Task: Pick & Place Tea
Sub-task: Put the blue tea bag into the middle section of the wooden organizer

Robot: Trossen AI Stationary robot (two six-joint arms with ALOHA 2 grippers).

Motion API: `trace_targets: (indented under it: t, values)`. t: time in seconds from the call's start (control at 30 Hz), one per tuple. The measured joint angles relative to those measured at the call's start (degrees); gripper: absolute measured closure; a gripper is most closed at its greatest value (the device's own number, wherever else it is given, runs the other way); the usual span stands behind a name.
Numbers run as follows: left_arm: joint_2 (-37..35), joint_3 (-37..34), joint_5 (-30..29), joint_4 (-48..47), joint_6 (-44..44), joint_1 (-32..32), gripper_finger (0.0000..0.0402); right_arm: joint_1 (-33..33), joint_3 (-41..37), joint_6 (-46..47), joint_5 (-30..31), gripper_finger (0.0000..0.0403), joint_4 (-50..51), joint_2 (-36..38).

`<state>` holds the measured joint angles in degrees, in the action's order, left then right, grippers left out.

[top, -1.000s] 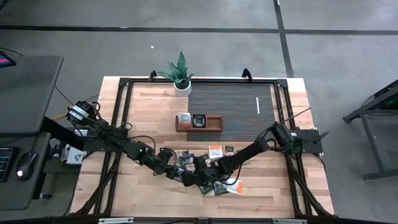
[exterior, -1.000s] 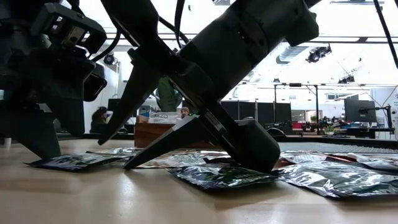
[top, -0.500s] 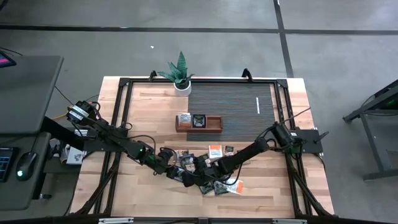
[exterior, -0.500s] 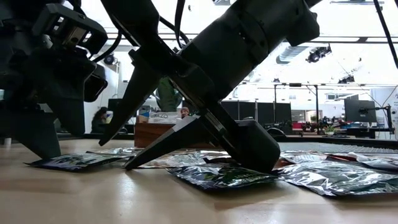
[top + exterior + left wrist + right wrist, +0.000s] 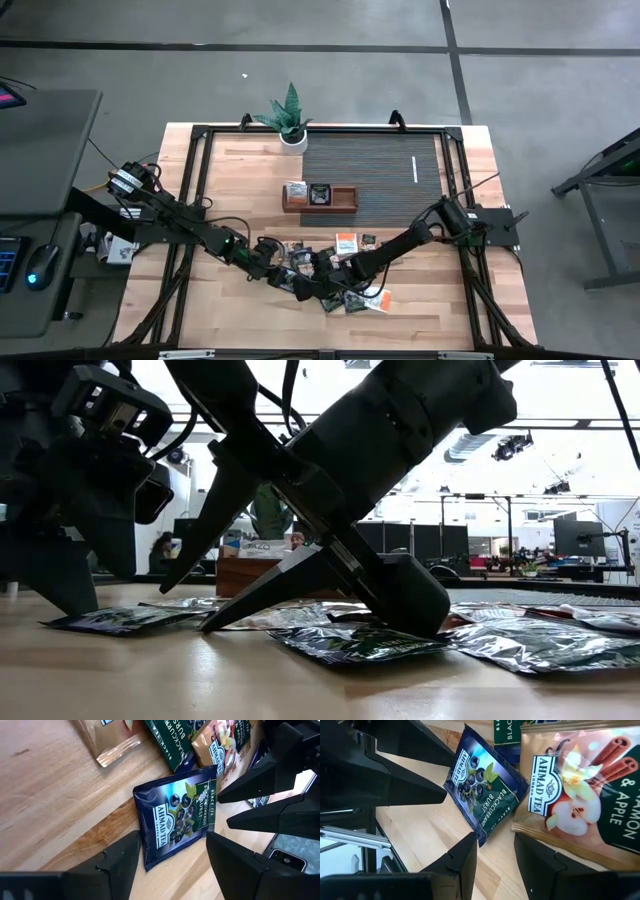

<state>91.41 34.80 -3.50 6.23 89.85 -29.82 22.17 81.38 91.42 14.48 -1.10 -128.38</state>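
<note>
A dark blue tea sachet (image 5: 175, 820) lies flat on the wood near the table's front middle, and it also shows in the right wrist view (image 5: 482, 790). My left gripper (image 5: 172, 840) comes from the table's left and is open, one finger on each side of the sachet's near end. My right gripper (image 5: 495, 840) comes at the same sachet from the right, slanting down. It is open, with bare wood between its fingers just short of the sachet's edge. In the high view both grippers meet over the scattered tea (image 5: 300, 283).
More sachets lie around, among them a brown cinnamon-apple one (image 5: 580, 785) and an orange-and-white one (image 5: 345, 243). The wooden tray (image 5: 345, 200) with two sachets stands farther back, by a dark mat (image 5: 380, 170). A potted plant (image 5: 290, 125) stands at the far edge.
</note>
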Motion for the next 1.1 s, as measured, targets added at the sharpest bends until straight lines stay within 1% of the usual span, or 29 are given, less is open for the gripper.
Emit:
trace_targets:
  t: [0.7,0.77,1.1]
  values:
    - [0.0,0.0,0.8,0.8,0.0,0.0,0.017,0.4,0.0,0.2,1.7,0.0274,-0.9,0.0]
    - [0.0,0.0,1.6,0.8,-0.1,0.7,0.017,0.4,0.0,0.6,2.0,0.0274,-1.0,0.0]
    - [0.0,0.0,2.3,0.8,-2.5,1.0,0.017,0.4,0.0,0.9,2.4,0.0274,-1.1,0.0]
